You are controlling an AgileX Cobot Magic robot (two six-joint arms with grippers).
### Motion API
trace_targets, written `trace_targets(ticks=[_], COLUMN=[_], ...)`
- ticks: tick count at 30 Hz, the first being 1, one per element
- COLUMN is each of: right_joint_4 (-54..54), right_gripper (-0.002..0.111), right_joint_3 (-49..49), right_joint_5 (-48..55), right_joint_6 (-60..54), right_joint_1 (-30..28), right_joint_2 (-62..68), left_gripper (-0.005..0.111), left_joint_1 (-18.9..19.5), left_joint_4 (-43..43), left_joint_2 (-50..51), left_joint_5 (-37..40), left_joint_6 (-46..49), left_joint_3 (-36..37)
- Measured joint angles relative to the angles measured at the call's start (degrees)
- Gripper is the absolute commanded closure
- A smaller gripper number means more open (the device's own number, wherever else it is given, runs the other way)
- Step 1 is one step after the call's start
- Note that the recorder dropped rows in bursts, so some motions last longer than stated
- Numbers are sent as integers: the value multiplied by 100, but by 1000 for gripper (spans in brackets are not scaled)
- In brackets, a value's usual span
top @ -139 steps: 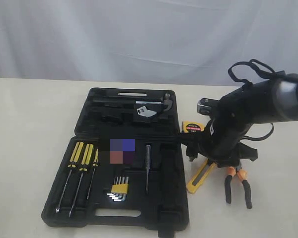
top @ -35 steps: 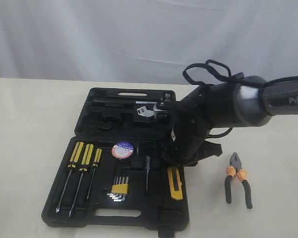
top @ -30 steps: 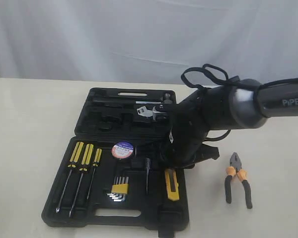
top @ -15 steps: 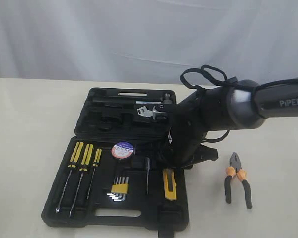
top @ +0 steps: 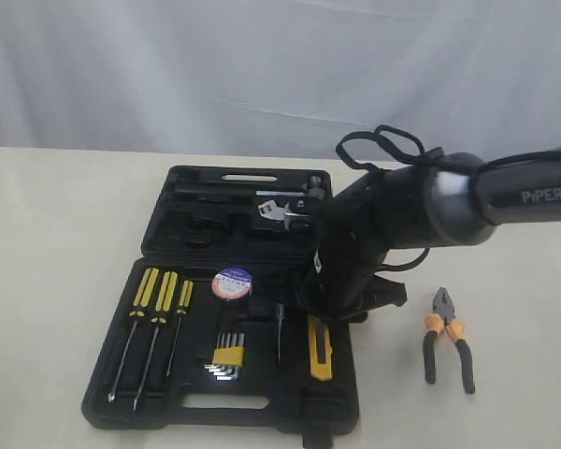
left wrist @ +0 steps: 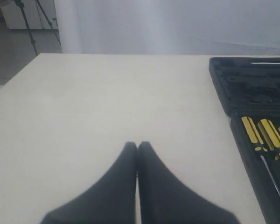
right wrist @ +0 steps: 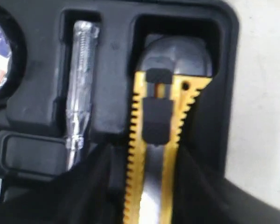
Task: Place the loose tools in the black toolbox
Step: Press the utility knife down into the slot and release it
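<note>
The yellow-black utility knife (top: 321,348) lies in the rightmost slot of the black toolbox (top: 101,408). Its long axis runs from back to front of the lower tray, roughly in line with the screwdrivers (top: 151,329), and its grey end points at the upper tray. In the earliest frame it lay slantwise on the table (top: 56,215), right of the case and just beside the orange-and-black-handled pliers (top: 447,351). The pliers are alone out there now. Close up, the knife shows a toothed yellow frame, a black slider and a rounded grey cap seated at the end of the slot. The right end effector (right wrist: 143,151) hovers low over it, jaws apart, one finger (right wrist: 91,186) on each side. The left end effector (left wrist: 137,145) is pressed together over bare table. The black tape roll (top: 231,283) sits in its round recess.
</note>
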Motion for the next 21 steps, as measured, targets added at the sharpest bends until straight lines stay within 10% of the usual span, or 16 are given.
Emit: trace_targets(ticks=[21], right_joint_4=[9], right_gripper=[50], right_joint_3=[0], right_joint_5=[163], right_joint_6=[-137], right_joint_1=[0], right_joint_2=[-565], left_gripper=[107], left_joint_1=[0], left_joint_4=[0], left_joint_2=[0], left_joint_5=[0], left_joint_6=[0], left_joint_3=[0])
